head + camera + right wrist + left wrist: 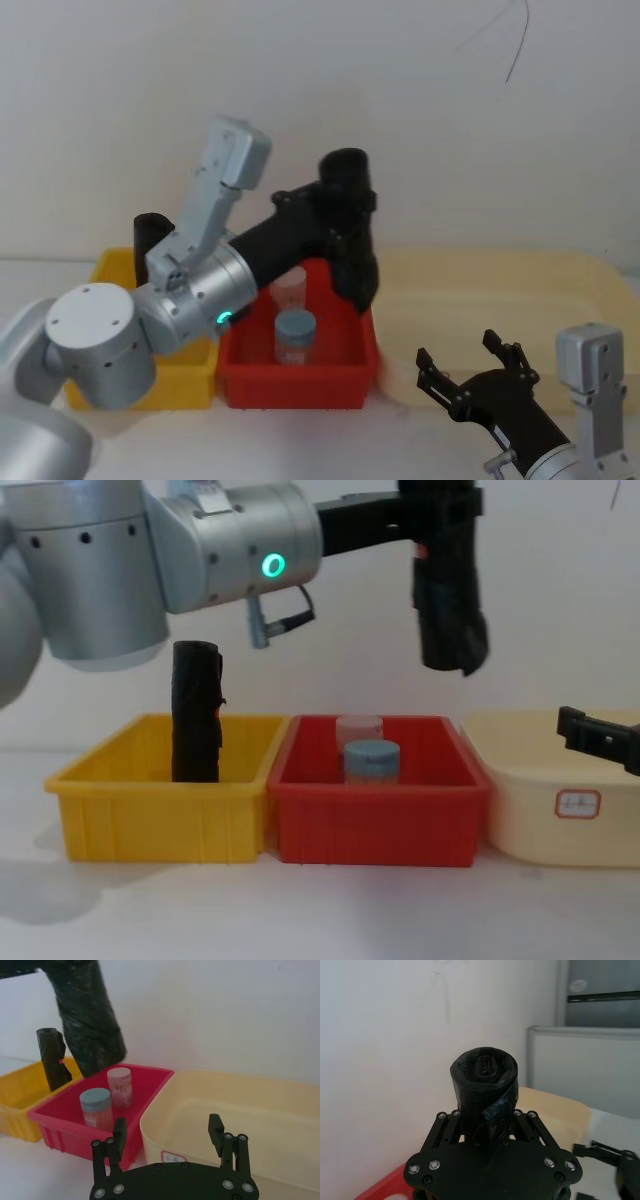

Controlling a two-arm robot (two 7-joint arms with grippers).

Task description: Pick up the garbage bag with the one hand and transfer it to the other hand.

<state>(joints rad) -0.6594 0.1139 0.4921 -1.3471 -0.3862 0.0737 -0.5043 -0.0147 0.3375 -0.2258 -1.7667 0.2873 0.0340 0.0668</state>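
The garbage bag (448,590) hangs in the air, a thick black roll of glossy, crinkled plastic that is nearly upright and leans a little. Its lower end is wider and ragged. In the left wrist view the upper end (482,1072) shows as a tight coil of folded film. The left gripper (345,212) on the green-lit arm is clamped around the roll near its top, with a finger on each side. The roll's lower end is over the right rear part of the red bin (375,825), above the rim and not touching it.

Two jars stand in that bin, lower than the roll and a little to its left. One has a blue lid (95,1107). The other, a paler pinkish one (120,1087), is just behind it. The yellow bin (160,820) sits against the red bin's left side. A slimmer matte black roll (196,715) stands upright in it, taller than the bin's wall. A cream tub (540,790) with a small label on its front sits against the red bin's right side.

The right gripper (458,352) is low at the front right, just in front of the cream tub. Its fingers are spread wide with nothing between them. It is well apart from the bag, with the tub's near corner and the red bin's right wall between the two.
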